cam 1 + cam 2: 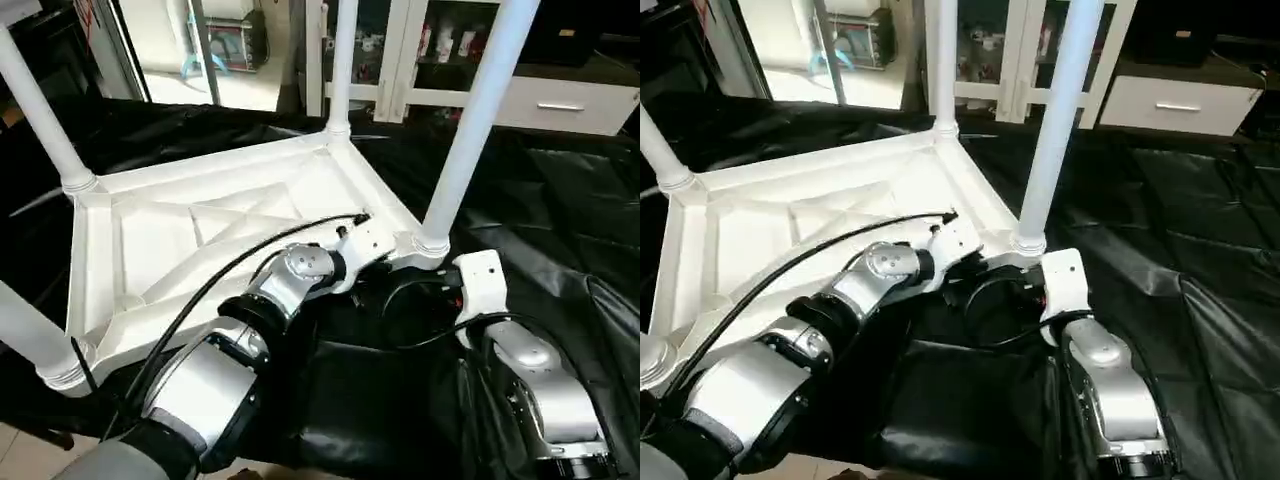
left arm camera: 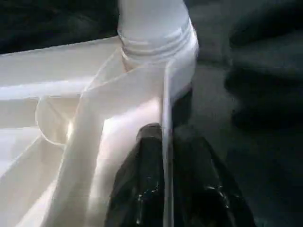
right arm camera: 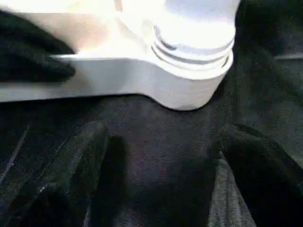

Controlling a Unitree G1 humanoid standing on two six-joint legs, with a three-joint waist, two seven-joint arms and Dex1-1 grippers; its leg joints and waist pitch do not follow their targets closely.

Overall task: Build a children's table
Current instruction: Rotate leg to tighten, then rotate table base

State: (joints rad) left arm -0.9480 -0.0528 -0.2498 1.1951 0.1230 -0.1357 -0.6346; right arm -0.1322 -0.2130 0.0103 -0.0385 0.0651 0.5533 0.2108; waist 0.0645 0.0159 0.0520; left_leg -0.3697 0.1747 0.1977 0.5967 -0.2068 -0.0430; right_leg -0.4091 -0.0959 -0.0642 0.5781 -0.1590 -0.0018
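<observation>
The children's table lies upside down on a black sheet, its ribbed top [image 1: 200,240] facing up. Four white legs stand in the corner sockets: near right [image 1: 475,120], far [image 1: 340,60], left [image 1: 40,110] and near left [image 1: 25,340]. My left gripper [image 2: 168,137] is at the top's near rim beside the near-right socket [image 1: 432,245]. It is shut on that thin rim, one black finger on each side. My right gripper [image 3: 165,130] hovers low over the sheet just in front of the same socket [image 3: 189,90], open wide and holding nothing.
The black sheet [image 1: 560,200] covers the work surface and lies in folds on the right. A white glass-door cabinet [image 1: 400,50] and a white drawer unit [image 1: 560,105] stand behind. Black cables [image 1: 230,270] loop over my left forearm. Pale floor shows at the near left.
</observation>
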